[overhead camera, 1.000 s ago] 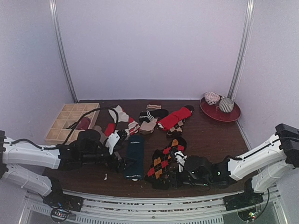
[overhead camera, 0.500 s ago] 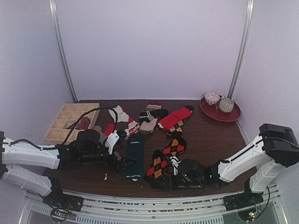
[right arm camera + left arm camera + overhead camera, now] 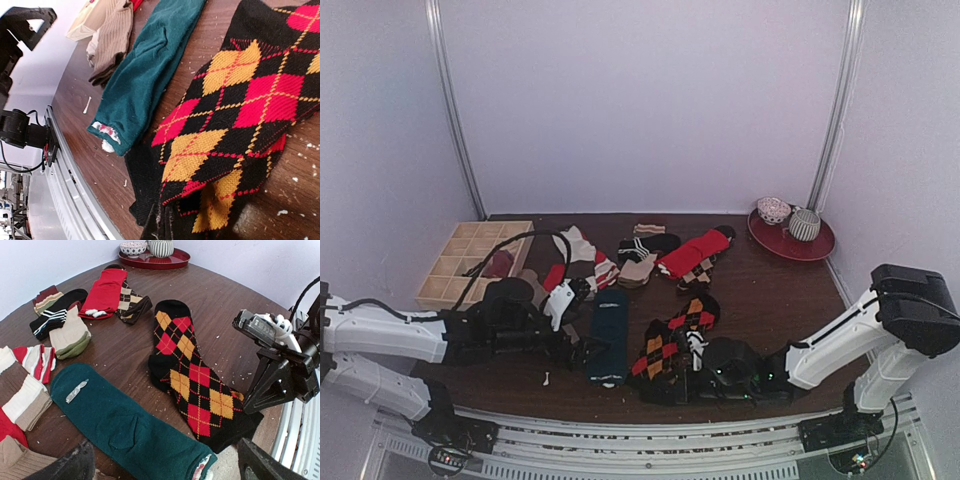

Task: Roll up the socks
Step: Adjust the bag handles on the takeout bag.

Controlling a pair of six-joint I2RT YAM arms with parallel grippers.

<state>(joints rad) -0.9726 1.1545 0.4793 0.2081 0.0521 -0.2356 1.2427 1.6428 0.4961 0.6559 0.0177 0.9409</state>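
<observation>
Right gripper (image 3: 680,375) sits low at the near cuff of the argyle socks (image 3: 670,335), near centre. You can't tell its jaw gap or whether it pinches fabric. Left gripper (image 3: 578,345) is spread wide and empty by the teal sock (image 3: 609,335), just left of the argyle socks. Risk: if you catch one layer only, the pair likely splits or drags into the teal sock. The wooden divider tray (image 3: 455,262), far left, has one dark red item. The red plate (image 3: 815,250), far right, holds a patterned bowl (image 3: 773,209) and a striped cup (image 3: 805,224).

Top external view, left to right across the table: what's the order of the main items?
Wooden compartment tray → dark teal sock → black argyle socks → red tray. The back sock pile overlaps these sideways, so it is left out.
</observation>
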